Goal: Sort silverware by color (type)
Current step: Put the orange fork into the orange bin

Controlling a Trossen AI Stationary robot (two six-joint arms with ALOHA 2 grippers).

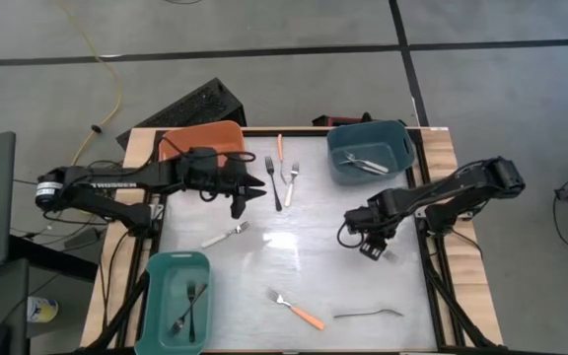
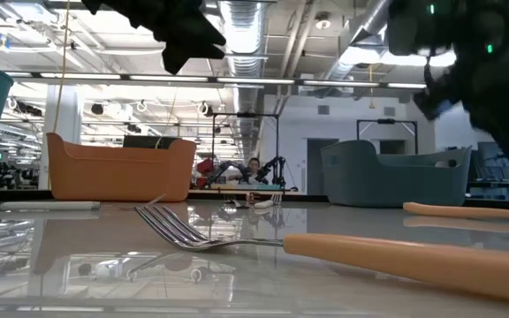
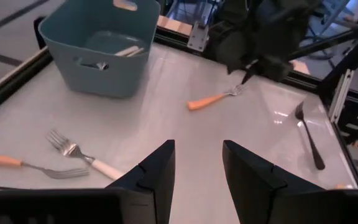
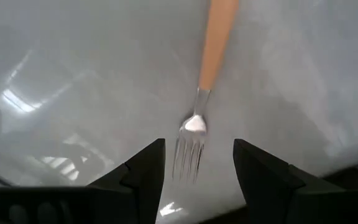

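The left gripper (image 1: 254, 192) hangs over the upper left of the worktop (image 1: 314, 247), fingers (image 3: 157, 174) spread apart and empty. The right gripper (image 1: 375, 248) sits at centre right, low over the surface, fingers (image 4: 143, 171) also parted around nothing; its wrist view shows an orange-handled fork (image 4: 204, 93) lying just ahead of them.

Silverware is scattered about. Near the top centre lie a black fork (image 1: 272, 181), a white-handled fork (image 1: 292, 182) and an orange-handled one (image 1: 280, 148). Another white-handled fork (image 1: 225, 235) lies left of centre. At lower centre is an orange-handled fork (image 1: 297, 310), with a dark fork (image 1: 369, 314) to its right.

The teal bin (image 1: 158, 306) at lower left holds black forks (image 1: 189, 306). The blue-grey bin (image 1: 402, 148) at upper right holds pale-handled cutlery (image 1: 365, 163). An orange bin (image 1: 210, 135) stands at upper left.
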